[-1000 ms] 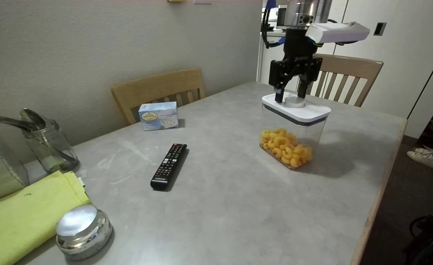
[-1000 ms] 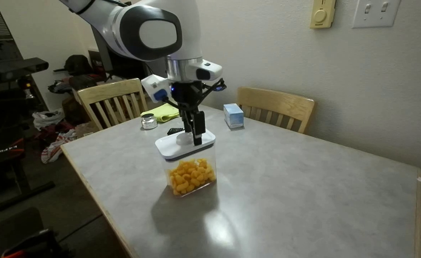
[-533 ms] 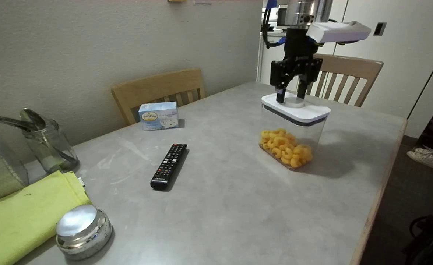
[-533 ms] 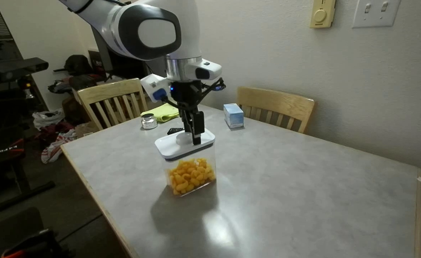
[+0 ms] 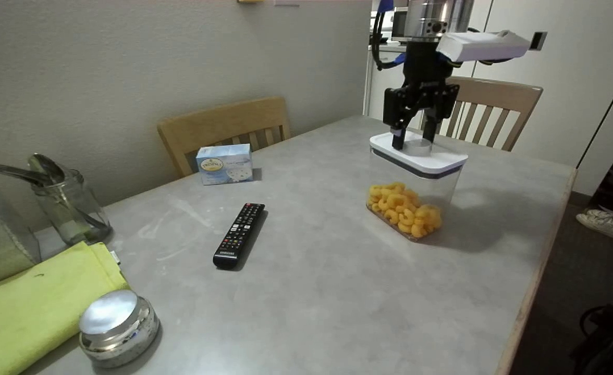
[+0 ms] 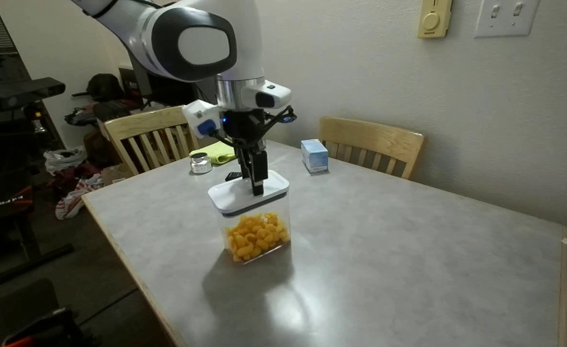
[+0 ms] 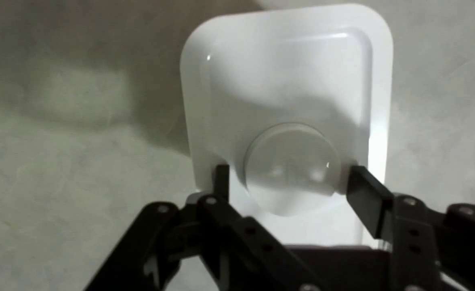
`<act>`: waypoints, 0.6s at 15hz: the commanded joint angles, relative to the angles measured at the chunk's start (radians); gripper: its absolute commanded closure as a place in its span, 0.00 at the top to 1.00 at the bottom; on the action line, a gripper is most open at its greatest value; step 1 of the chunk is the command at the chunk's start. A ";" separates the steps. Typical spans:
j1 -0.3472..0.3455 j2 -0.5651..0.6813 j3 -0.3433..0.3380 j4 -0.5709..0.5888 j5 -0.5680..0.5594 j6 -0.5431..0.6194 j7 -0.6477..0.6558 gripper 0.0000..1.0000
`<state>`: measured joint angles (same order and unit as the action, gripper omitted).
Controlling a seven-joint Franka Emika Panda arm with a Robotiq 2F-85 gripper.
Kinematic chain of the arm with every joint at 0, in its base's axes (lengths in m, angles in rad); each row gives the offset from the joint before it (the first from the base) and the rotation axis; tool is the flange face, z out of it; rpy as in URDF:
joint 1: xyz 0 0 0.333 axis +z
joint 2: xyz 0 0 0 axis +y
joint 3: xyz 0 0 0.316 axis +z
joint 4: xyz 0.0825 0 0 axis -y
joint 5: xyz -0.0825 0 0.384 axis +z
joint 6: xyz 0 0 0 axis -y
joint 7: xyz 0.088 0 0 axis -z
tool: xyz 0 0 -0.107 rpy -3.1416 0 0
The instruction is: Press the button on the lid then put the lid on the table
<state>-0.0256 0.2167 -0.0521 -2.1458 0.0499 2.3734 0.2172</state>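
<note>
Lid (image 7: 290,66), white rounded rectangle, seated face-up on clear plastic container (image 5: 438,190), long axis running top-to-bottom in wrist view. Left to right there: fingertip (image 7: 222,180) over lid's left side, raised button (image 7: 293,157) mid-lid, fingertip (image 7: 364,194) over lid's right side. Gripper (image 7: 288,178) jaws parted, straddling button.

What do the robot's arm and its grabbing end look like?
The Franka Panda arm is white and rounded, with a dark oval ring around a pale panel. Below come a silver cuff, white housings, one with a blue patch, and black cables. The Robotiq gripper is black, with two narrow fingers and round bolt heads.
</note>
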 commanded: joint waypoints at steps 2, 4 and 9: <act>0.006 -0.043 0.006 -0.065 0.017 0.026 0.008 0.61; 0.005 -0.049 0.005 -0.068 0.018 0.030 0.009 0.48; 0.003 -0.054 0.006 -0.071 0.019 0.032 0.004 0.29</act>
<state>-0.0211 0.1847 -0.0490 -2.1826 0.0503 2.3801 0.2251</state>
